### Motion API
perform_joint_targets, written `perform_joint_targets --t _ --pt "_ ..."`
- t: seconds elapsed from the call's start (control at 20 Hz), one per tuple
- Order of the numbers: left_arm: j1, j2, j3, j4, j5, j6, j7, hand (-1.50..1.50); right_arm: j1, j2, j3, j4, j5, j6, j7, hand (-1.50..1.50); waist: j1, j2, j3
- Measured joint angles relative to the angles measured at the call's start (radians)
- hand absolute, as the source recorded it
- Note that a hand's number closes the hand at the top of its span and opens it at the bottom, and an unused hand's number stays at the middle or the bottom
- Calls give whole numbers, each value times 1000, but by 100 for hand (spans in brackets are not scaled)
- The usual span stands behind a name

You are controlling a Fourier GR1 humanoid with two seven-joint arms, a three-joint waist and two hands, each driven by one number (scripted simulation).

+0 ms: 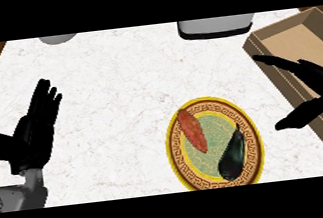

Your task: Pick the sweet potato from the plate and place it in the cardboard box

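Observation:
An orange-red sweet potato [193,130] lies on the left side of a round plate [180,160] with a gold patterned rim. A dark eggplant [233,154] lies on the same plate's right side. The open cardboard box [296,40] stands at the right edge of the counter. My right hand [318,85] hovers open over the box's near wall, right of the plate, thumb pointing toward the plate, holding nothing. My left hand [34,128] rests open at the left, fingers up, far from the plate.
A grey appliance [215,27] sits at the counter's back edge, and a grey rounded object [58,38] at the back left. Dark wood floor shows beyond the counter's left edge.

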Motion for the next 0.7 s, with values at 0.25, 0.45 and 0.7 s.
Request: perform_joint_targets --t 0.25,0.45,0.7 --pt "-11 -8 7 -29 -17 3 44 0 -24 47 9 -126 -57 100 189 -150 -1 1 1" --pt "-5 -26 19 -31 -39 -5 50 0 -20 112 16 -221 -69 128 301 -150 -1 1 1" --pt "6 -40 47 -35 -56 -38 50 0 -35 201 37 -277 -23 137 424 -150 1 2 2"
